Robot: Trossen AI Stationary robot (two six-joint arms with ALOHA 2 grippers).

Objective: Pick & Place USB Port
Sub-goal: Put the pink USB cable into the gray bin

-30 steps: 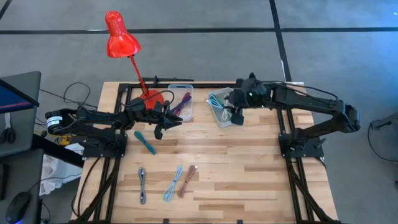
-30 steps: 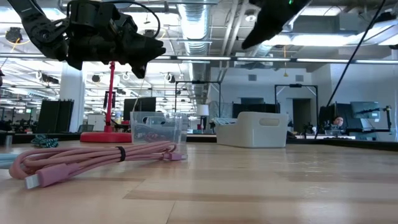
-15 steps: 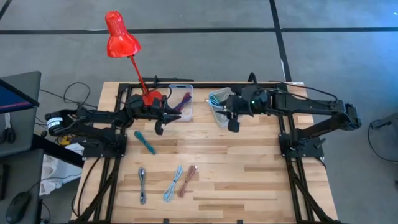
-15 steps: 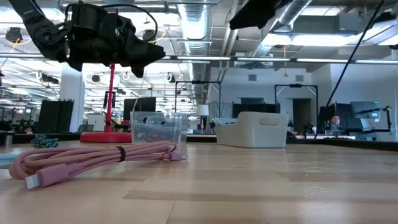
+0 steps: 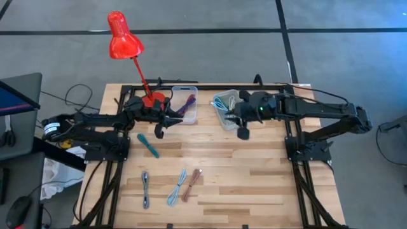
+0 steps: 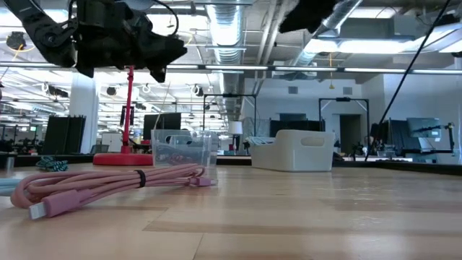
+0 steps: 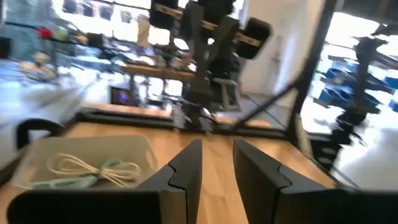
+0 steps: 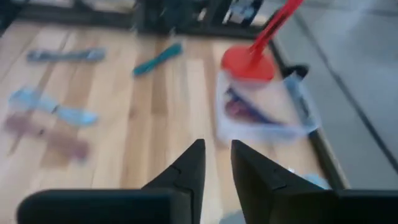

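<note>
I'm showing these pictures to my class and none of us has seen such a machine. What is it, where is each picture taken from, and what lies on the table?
It is a robot with two dark arms at a wooden table, each ending in a two-finger gripper. One picture looks straight down, one looks level across the tabletop, and two come from cameras on the wrists.

The left gripper hangs near a clear bin and a red lamp. The right gripper hangs beside a white bin holding pale cables. Both grippers hold nothing, their fingers a narrow gap apart.

On the table lie bundled cables: a teal one, a grey one, a light blue one and a pink one.
</note>
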